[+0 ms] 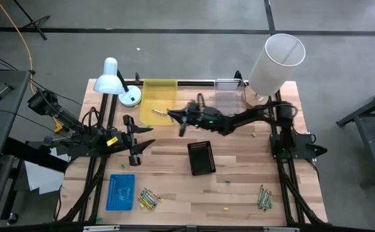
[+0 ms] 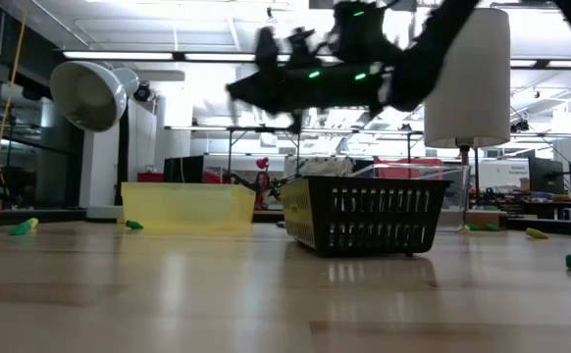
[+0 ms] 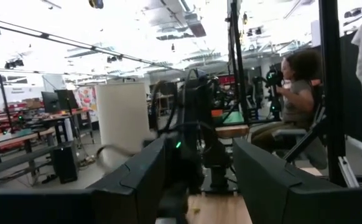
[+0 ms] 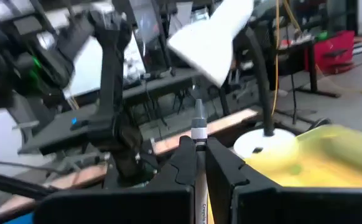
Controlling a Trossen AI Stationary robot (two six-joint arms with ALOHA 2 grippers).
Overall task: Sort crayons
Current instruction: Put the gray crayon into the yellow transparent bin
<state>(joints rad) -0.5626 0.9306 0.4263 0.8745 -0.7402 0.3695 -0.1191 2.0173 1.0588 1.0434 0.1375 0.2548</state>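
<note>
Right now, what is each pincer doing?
Left pincer: open, empty, near the table's left side.
Right pincer: shut on a crayon, by the yellow tray.

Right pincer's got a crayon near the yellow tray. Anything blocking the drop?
Nothing visible does. The right pincer is shut on a crayon and hangs over the yellow tray, whose open top is bare below it. The white lamp stands beside the tray, not over it. The left pincer waits apart.
</note>
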